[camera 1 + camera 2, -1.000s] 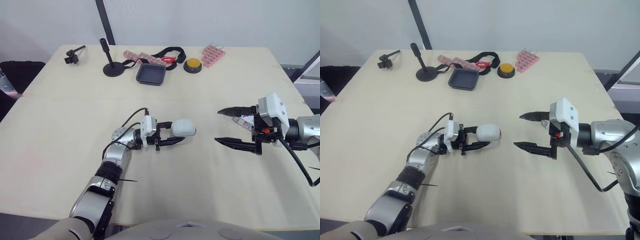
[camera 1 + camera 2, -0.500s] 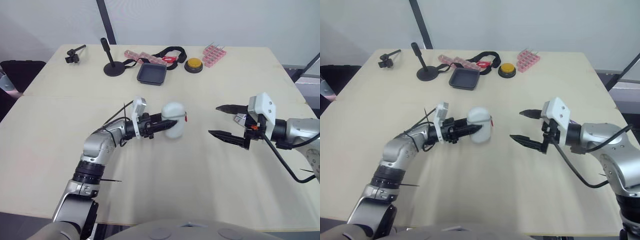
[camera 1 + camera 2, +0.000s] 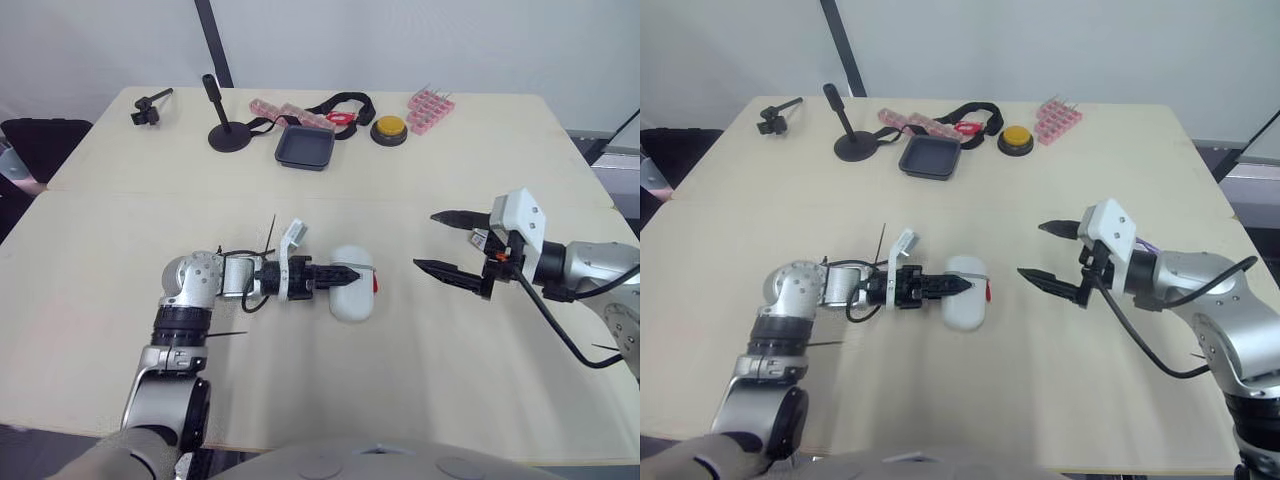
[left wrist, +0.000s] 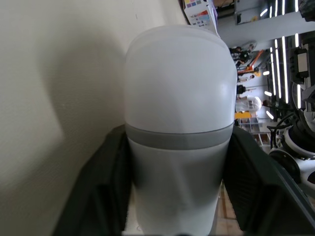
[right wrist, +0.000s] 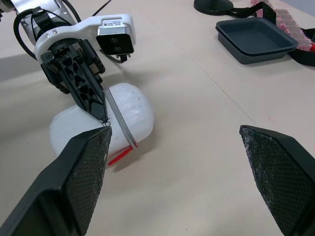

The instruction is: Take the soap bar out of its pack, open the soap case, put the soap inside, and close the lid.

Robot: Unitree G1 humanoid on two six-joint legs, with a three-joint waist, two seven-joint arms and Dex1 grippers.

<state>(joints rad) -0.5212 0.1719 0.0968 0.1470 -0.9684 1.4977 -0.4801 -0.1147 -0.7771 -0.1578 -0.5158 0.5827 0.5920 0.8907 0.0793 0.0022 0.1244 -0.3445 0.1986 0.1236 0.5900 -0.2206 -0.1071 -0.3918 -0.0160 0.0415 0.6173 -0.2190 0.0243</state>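
Up top, the two head eyes look forward and down over the bench [image 3: 480, 140], near edge to far edge. They sit side by side and share almost the same scene, the right eye offset slightly. The left wrist camera looks along the left end effector [image 4: 177, 132], very close to the white soap case [image 4: 179, 83], while the right wrist camera stands further back between the fingers of the right end effector [image 5: 174, 162], facing the bench's left edge and sharing that case and the dark tray [image 5: 256, 39] with the head views.

1 soap case [image 3: 350, 283]; 1 tray [image 3: 304, 148]; 1 button [image 3: 387, 128].
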